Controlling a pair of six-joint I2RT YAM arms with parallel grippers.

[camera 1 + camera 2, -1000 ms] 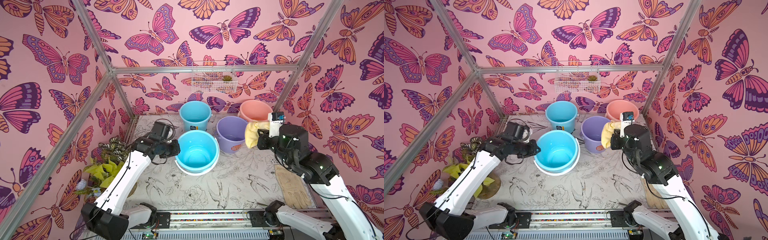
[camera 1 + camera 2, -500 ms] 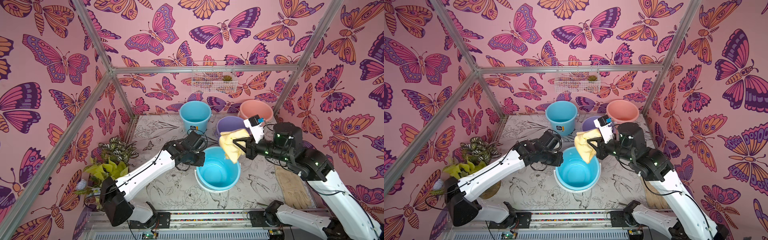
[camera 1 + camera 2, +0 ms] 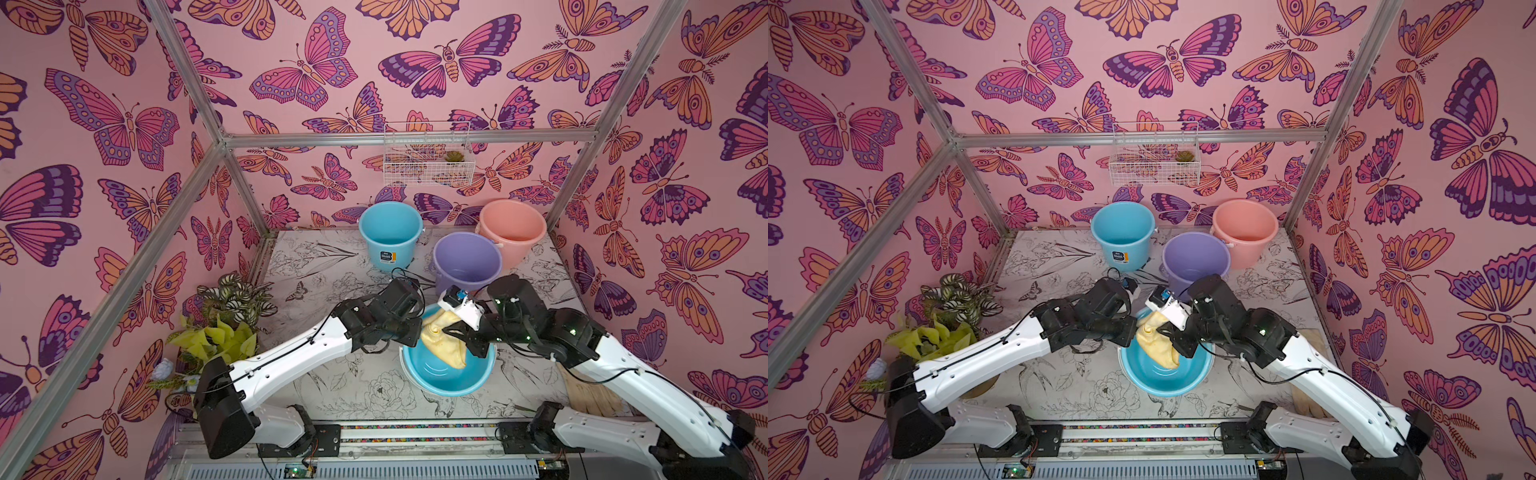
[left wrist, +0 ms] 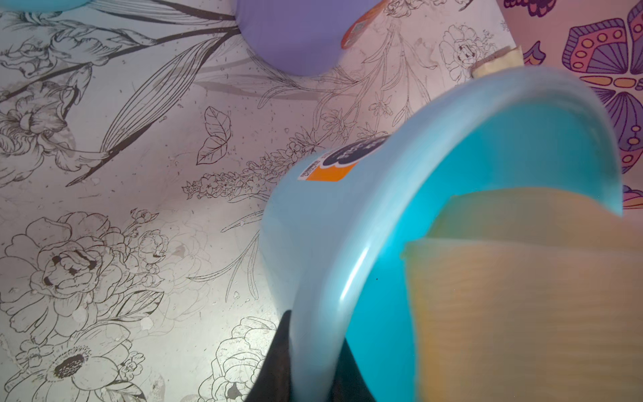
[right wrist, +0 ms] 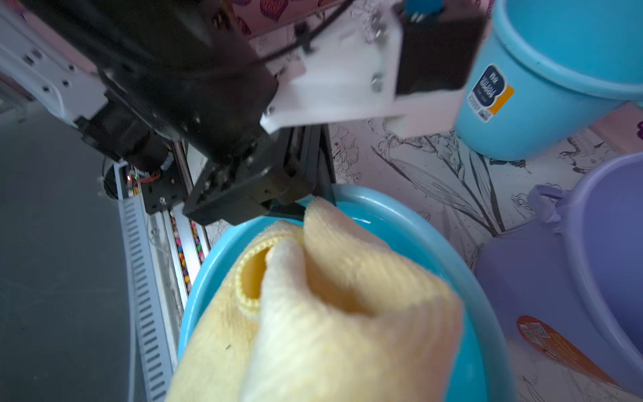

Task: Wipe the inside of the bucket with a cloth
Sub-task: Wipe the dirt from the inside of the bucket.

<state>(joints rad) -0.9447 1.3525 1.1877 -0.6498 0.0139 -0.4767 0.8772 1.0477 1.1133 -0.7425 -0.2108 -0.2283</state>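
A sky-blue bucket (image 3: 451,376) sits near the front centre of the table. My left gripper (image 3: 411,337) is shut on its rim (image 4: 351,278), one finger outside and one inside. My right gripper (image 3: 459,338) is shut on the pale-yellow cloth (image 3: 441,347), which hangs down into that blue bucket (image 5: 400,222) against its inner wall. The cloth (image 5: 330,313) hides the right fingertips. The lavender bucket (image 3: 465,262), with an orange sticker (image 5: 556,344) on its side, stands upright just behind both grippers, untouched, and I see nothing inside it.
A second sky-blue bucket (image 3: 390,232) and a salmon-pink bucket (image 3: 511,228) stand at the back. Potted plants (image 3: 224,316) fill the front left. A tan glove (image 3: 590,395) lies under my right arm. A wire basket (image 3: 428,160) hangs on the back wall.
My left arm has carried the sky-blue bucket from the middle left to the front centre. My right gripper has brought the cloth from beside the lavender bucket down into the blue one.
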